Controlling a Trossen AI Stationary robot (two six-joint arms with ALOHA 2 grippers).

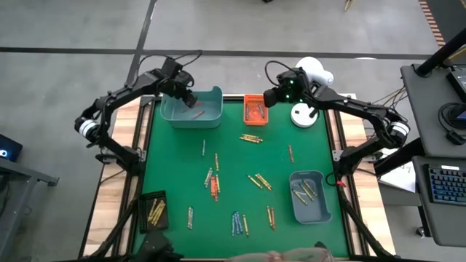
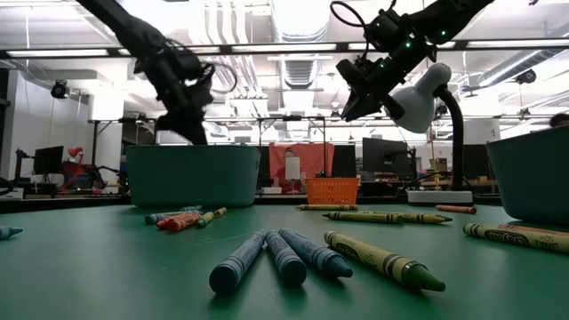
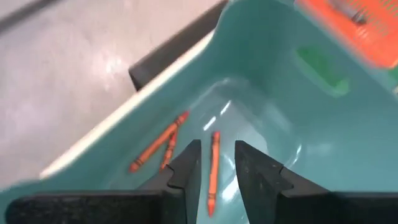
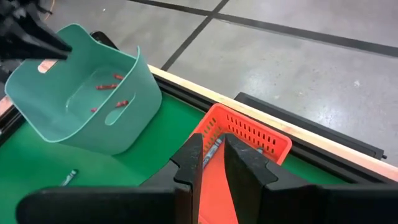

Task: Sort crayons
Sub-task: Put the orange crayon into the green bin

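My left gripper [image 3: 216, 155] stands open over the teal bin [image 1: 193, 109] at the table's far left. It touches nothing. Three orange-red crayons [image 3: 158, 149] lie on the bin's floor, one of them [image 3: 213, 168] seen through the gap between the fingers. My right gripper [image 4: 213, 146] hangs above the orange basket [image 4: 249, 134] at the far middle, nearly shut and empty. Several more crayons [image 1: 212, 182] lie scattered on the green mat. My right gripper is above a blue-grey crayon [image 4: 216, 144], seen between its two fingers. Only a short stretch of it shows in the gap. The fingers slant downward, and the crayon lies in the orange basket.
A blue-grey bin [image 1: 309, 196] with yellowish crayons stands near the right edge. A black tray [image 1: 154, 209] with gold crayons sits at the near left. A white lamp [image 1: 309, 80] stands at the far right, beside my right arm.
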